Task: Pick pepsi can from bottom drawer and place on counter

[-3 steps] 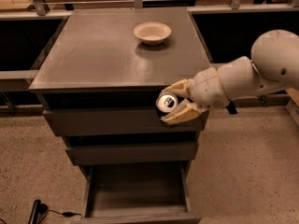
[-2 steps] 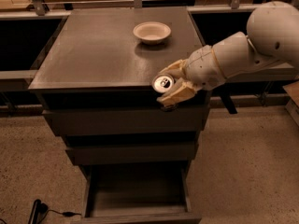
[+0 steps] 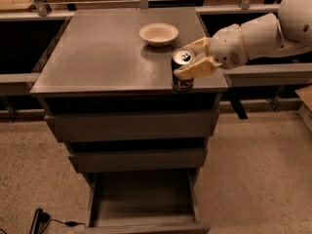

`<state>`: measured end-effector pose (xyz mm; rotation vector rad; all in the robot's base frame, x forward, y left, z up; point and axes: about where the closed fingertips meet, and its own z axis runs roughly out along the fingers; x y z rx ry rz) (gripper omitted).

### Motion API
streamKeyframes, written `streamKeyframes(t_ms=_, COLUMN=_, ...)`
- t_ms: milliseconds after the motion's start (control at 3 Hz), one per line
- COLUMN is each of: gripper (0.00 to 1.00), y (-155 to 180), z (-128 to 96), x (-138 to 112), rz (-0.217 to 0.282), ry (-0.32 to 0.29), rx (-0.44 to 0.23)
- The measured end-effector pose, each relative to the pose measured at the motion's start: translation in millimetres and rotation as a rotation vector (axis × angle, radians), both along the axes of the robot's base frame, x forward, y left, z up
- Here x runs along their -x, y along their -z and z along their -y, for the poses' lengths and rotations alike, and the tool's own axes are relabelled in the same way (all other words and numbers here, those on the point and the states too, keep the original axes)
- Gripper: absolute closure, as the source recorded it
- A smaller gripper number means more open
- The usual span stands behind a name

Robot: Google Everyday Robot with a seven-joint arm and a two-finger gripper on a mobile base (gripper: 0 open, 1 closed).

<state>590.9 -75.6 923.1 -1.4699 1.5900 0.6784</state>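
Camera view: vs earlier, gripper (image 3: 188, 60) has lifted the pepsi can (image 3: 183, 83) to the counter (image 3: 107, 52) front-right edge. Fingers clamp the can, which is possibly touching the top. Bottom drawer (image 3: 141, 206) open.

Smooth plastic gripper (image 3: 189, 59) above slightly glossy counter (image 3: 107, 52)

The grey desk (image 3: 97, 52) carries a cream bowl (image 3: 159, 33). In front of the bowl and slightly to its right, at the desk's front edge, the claw (image 3: 187, 60) grips the pepsi can (image 3: 182, 84). Whether the can rests on the desk is unclear.
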Motion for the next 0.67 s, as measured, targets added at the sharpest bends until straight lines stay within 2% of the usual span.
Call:
streamKeyframes(t_ms=333, gripper=1.0, y=-7.7, z=13.8, x=-24.4, rz=-0.031, ry=0.114, rx=-0.051)
streamKeyframes(t_ms=667, gripper=1.0, y=-9.4, z=23.2, x=-57.0, rz=-0.089, ry=0.269, rx=-0.044)
